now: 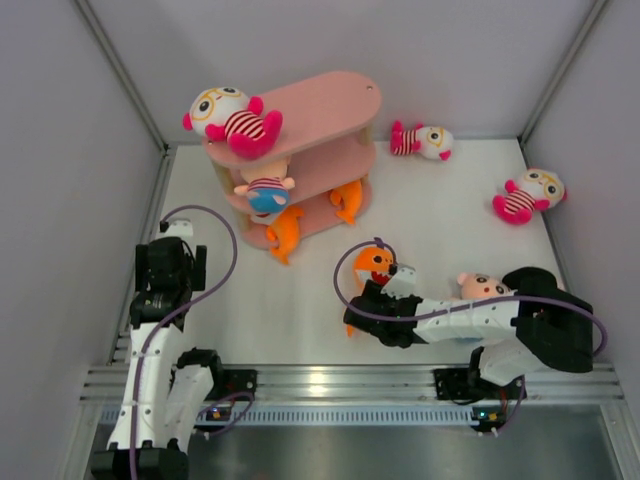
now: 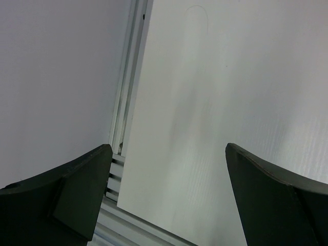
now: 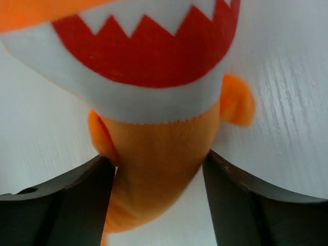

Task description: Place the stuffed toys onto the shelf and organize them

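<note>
Orange fish (image 3: 154, 164), red mouth, white zigzag teeth; pink shelf (image 1: 320, 100); red-white striped doll (image 1: 245, 125).

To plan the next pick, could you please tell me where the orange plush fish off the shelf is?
In the top view, the orange plush fish lies centrally between the right end effector's fingers, right of and nearer than the pink three-tier shelf.
</note>
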`<action>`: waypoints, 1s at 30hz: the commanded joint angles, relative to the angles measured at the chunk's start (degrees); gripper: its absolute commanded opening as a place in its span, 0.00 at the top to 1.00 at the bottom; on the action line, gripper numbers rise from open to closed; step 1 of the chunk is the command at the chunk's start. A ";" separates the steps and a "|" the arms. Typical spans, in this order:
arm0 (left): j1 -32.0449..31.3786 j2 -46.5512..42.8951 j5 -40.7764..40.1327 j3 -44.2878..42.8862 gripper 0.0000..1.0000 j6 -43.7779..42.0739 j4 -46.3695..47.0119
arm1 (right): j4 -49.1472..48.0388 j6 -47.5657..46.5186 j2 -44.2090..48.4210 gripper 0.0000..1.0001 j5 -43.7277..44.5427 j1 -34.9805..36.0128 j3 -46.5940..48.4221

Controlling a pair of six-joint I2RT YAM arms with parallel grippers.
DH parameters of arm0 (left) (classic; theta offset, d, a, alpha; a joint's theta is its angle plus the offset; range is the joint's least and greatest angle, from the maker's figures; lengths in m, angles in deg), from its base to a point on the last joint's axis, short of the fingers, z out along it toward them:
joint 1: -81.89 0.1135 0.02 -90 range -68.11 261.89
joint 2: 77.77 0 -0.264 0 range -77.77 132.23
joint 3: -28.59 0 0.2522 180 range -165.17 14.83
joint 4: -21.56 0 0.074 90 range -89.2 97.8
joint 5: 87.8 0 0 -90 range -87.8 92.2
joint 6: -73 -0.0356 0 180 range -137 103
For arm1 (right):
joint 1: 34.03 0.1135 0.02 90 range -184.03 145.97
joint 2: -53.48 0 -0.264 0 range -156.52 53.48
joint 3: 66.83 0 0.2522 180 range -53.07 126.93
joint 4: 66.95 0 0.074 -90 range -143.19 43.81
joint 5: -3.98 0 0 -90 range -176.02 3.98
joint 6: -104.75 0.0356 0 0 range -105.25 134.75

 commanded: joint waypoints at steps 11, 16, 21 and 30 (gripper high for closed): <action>-0.52 -0.04 0.20 -0.24 0.02 -0.27 0.14 | -9.36 -41.75 1.64 1.00 5.39 -0.97 11.53; -0.52 -0.39 -0.33 -0.15 0.02 -0.10 0.14 | -3.29 -45.39 -2.93 1.00 2.75 -4.66 21.12; -0.61 -0.22 -0.33 -0.15 0.02 -0.19 0.14 | -12.34 -52.14 -9.60 1.00 -2.00 -11.43 25.78; -0.61 -0.22 -0.50 0.38 0.02 -0.27 0.23 | -11.47 -59.89 -17.70 1.00 -11.58 -14.16 33.00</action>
